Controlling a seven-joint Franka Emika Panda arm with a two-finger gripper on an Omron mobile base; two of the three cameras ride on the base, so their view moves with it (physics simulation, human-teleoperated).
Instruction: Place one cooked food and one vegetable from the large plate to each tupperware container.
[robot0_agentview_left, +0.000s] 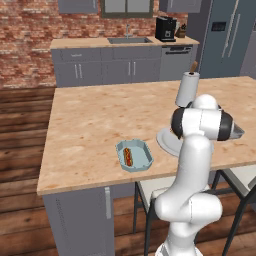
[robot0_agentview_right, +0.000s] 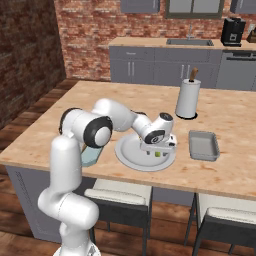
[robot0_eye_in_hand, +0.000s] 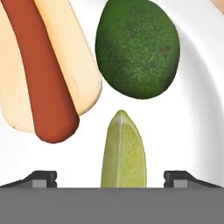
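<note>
My gripper (robot0_agentview_right: 157, 154) hangs low over the large plate (robot0_agentview_right: 127, 157), open, its fingertips (robot0_eye_in_hand: 43, 178) wide apart. A lime wedge (robot0_eye_in_hand: 123, 151) lies on the plate (robot0_eye_in_hand: 192, 131) between them, with a gap on each side. Beyond it lie a dark green avocado (robot0_eye_in_hand: 138, 48) and a hot dog in a bun (robot0_eye_in_hand: 43, 74). The light blue tupperware container (robot0_agentview_left: 145, 162) sits left of the plate near the counter's front edge, with a hot dog (robot0_agentview_left: 128, 156) inside. The grey tupperware container (robot0_agentview_right: 203, 145) stands right of the plate.
A paper towel roll (robot0_agentview_right: 188, 98) stands on the counter just behind the plate. Stools (robot0_agentview_right: 120, 192) sit under the counter's front edge. The far wall carries a sink and a coffee machine (robot0_agentview_left: 165, 28).
</note>
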